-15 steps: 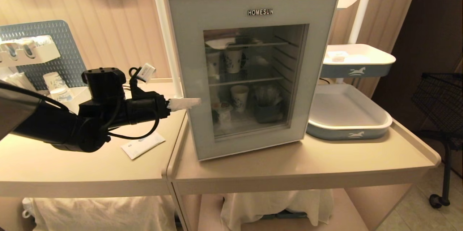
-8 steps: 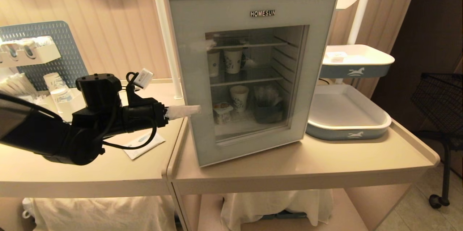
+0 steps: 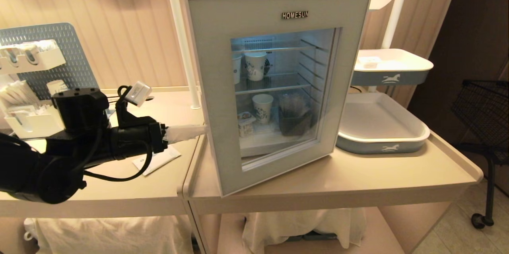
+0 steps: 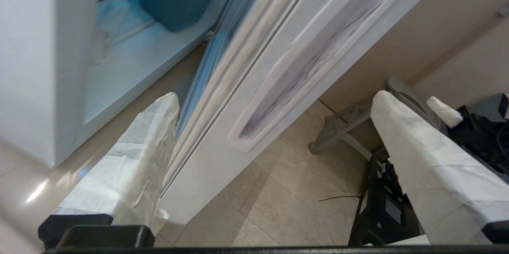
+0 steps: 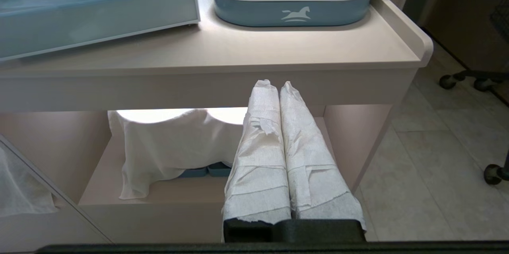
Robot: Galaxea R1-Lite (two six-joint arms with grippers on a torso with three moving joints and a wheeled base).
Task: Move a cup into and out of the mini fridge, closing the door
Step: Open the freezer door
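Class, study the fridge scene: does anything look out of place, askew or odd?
The door stands ajar on the mini fridge, with the left gripper open, one finger hooked behind its edge. A small paper packet lies loose on the counter. The cup inside stands upright.

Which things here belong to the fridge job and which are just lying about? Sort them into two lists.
Part of the job:
- mini fridge
- door, ajar
- cup with foil lid, on the fridge floor
- left gripper, open, one finger behind the door's edge

Lying about:
- paper cups inside the fridge
- blue trays
- paper packet
- pegboard
- white cloth
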